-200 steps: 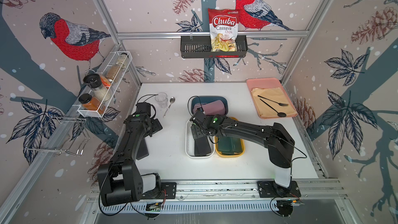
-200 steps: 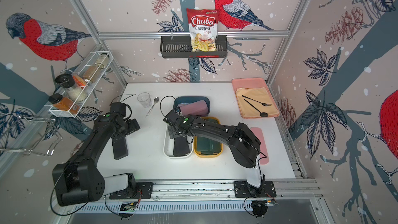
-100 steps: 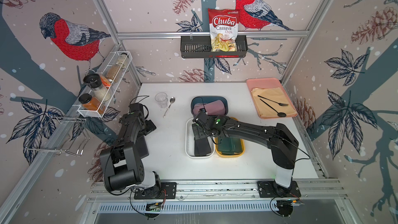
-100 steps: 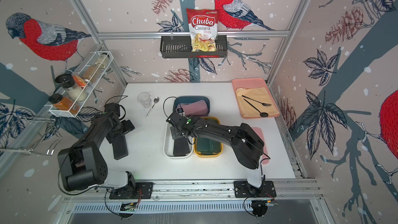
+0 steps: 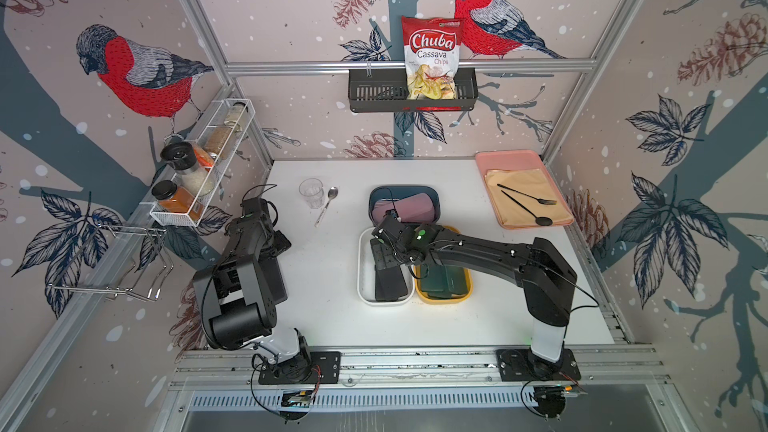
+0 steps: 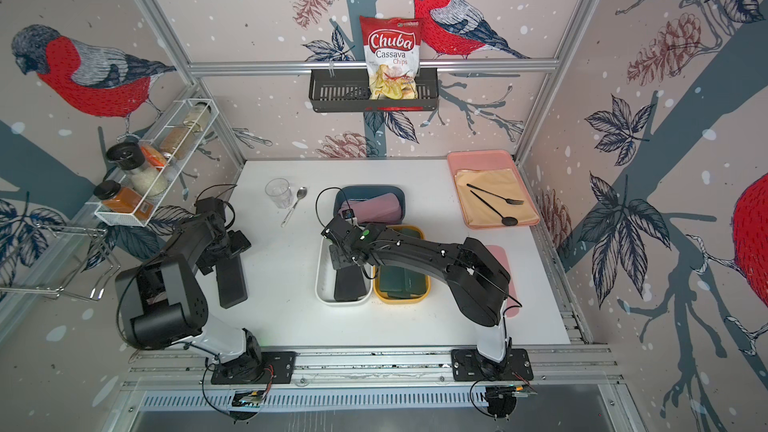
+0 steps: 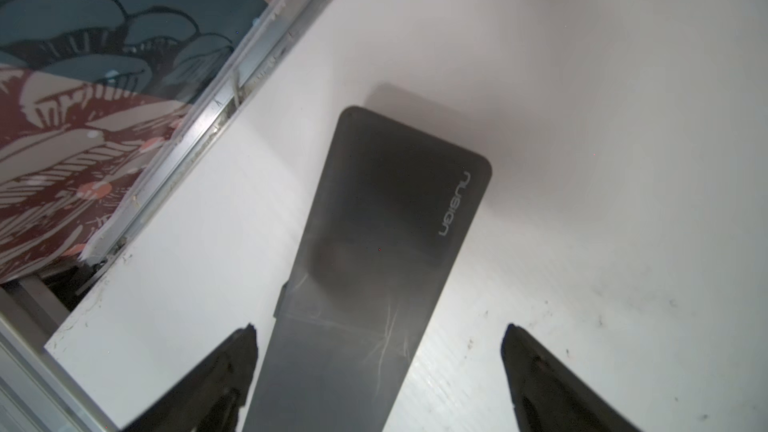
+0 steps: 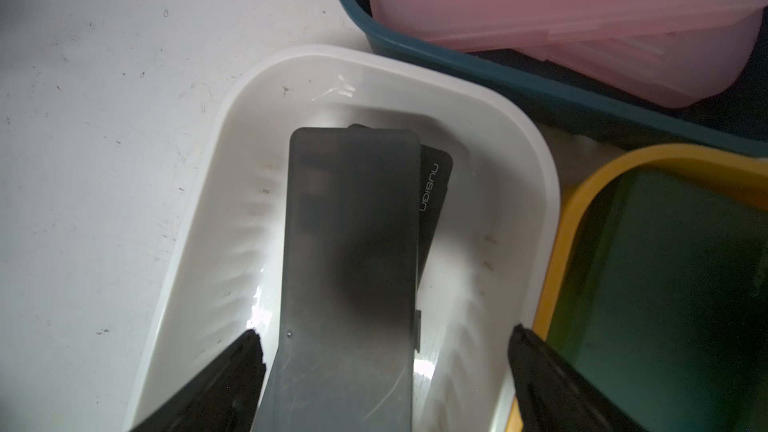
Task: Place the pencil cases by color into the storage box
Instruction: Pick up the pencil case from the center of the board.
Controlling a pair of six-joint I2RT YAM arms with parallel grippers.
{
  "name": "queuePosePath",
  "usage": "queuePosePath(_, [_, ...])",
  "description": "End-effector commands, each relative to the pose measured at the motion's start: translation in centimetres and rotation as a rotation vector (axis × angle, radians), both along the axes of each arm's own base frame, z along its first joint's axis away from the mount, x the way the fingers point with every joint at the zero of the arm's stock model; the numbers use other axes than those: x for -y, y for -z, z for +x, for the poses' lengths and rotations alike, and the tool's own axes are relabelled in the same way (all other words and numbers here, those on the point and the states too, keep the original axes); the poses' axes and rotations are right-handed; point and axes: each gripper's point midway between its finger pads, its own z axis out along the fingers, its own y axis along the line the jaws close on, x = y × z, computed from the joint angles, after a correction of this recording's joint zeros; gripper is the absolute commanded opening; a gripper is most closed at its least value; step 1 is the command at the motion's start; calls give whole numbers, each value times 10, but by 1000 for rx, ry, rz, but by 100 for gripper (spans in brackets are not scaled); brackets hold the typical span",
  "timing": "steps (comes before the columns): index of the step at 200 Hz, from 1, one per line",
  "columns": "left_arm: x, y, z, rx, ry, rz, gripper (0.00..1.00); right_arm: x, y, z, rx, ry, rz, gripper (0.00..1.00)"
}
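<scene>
Two cases lie untubbed in a top view: black case (image 6: 231, 280) by left arm (image 6: 166, 284), pink case (image 6: 498, 253) under right arm (image 6: 436, 259). Left wrist: left gripper (image 7: 380, 328) spread astride black case; pickup in hand, closing needed next. Right wrist: right gripper (image 8: 384, 330) spread, empty, over black cases (image 8: 353, 222) in white tub (image 8: 232, 209).

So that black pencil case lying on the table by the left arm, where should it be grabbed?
Probably across its narrow width, pinching the two long edges, coming straight down from above. The black pencil case lies flat on the white table, too long to span lengthwise, with bare table along both long edges. The left end effector hangs open astride it.
</scene>
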Motion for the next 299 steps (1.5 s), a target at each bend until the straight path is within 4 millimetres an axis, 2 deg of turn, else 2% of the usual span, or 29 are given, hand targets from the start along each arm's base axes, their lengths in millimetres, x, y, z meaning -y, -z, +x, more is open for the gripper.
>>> queuePosePath(1, [-11, 1, 4, 4, -17, 20, 96, -4, -1, 0, 1, -1, 14, 95])
queuePosePath(80, [-12, 27, 10, -16, -19, -51, 96, -2, 0, 3, 1, 7, 1, 95])
queuePosePath(175, [-12, 48, 12, -48, -11, -85, 95, -5, 1, 5, -3, 9, -7, 95])
queuePosePath(299, [10, 76, 17, -65, 38, -228, 85, 1, -4, 11, 14, 28, -18, 95])
